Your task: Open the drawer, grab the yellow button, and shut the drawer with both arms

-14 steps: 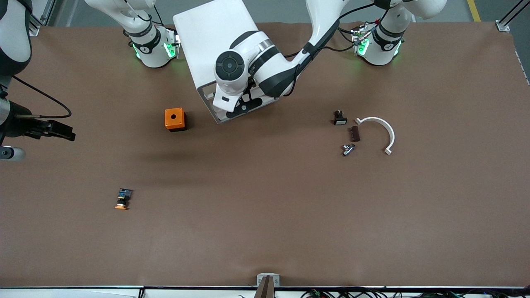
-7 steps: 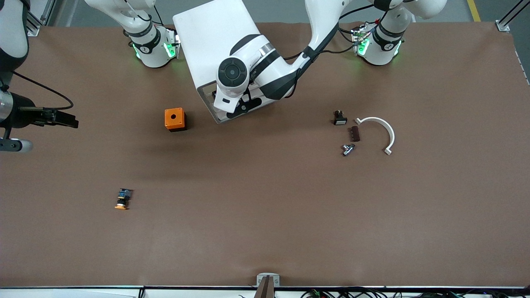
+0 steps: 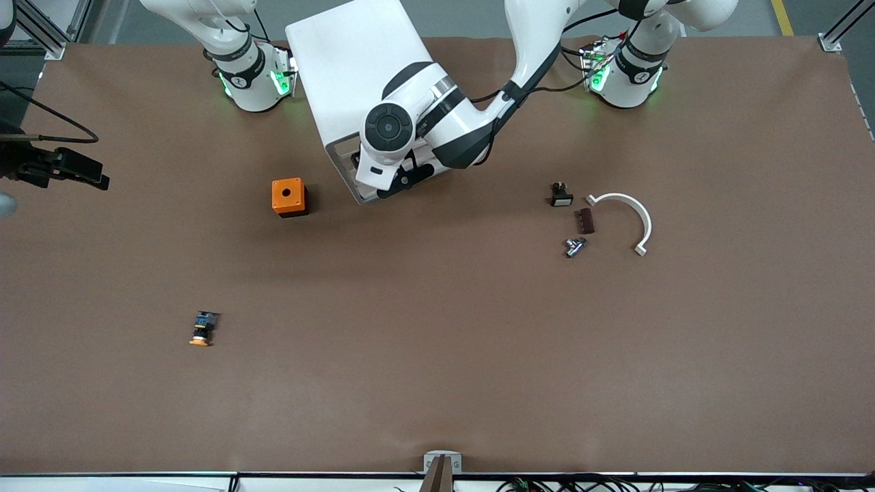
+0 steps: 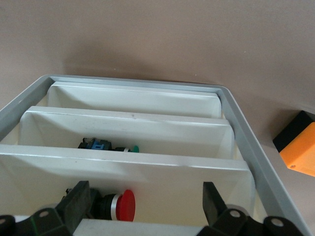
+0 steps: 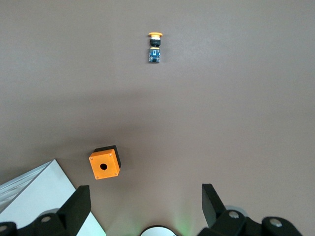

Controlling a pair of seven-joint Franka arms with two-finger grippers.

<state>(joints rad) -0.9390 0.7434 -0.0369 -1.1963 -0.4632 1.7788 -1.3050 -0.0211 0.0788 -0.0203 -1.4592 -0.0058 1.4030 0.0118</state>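
The drawer (image 4: pixel 147 142) is shut. From my left wrist view its dividers and compartments show: a red-capped part (image 4: pixel 118 204) in one and a blue-and-green part (image 4: pixel 106 145) in the next. My left gripper (image 4: pixel 142 206) hangs over the shut drawer at the front of the white cabinet (image 3: pixel 355 68), fingers (image 4: pixel 76 204) spread wide, holding nothing.

The button (image 3: pixel 203 328) is already out, lying alone on the counter (image 3: pixel 437 383), nearer the front camera than the orange box (image 3: pixel 288 197) and toward the right arm's end. So I judge three steps done: drawer opened, button taken and set down, drawer closed. No step is left: the drawer is already closed.

My right gripper (image 3: pixel 65 166) is up over the right arm's end of the counter, well apart from the button. In its wrist view the fingers (image 5: pixel 76 206) are wide and empty, with the button (image 5: pixel 155 46) and the orange box (image 5: pixel 104 164) below.

Button orientation, front view, clock face centred on the part: long axis runs roughly 12 to 6, tipped slightly toward 1 to 7. The orange cap points at about 6:30, toward the front camera; the blue end at about 12:30, toward the cabinet. It lies on its side.
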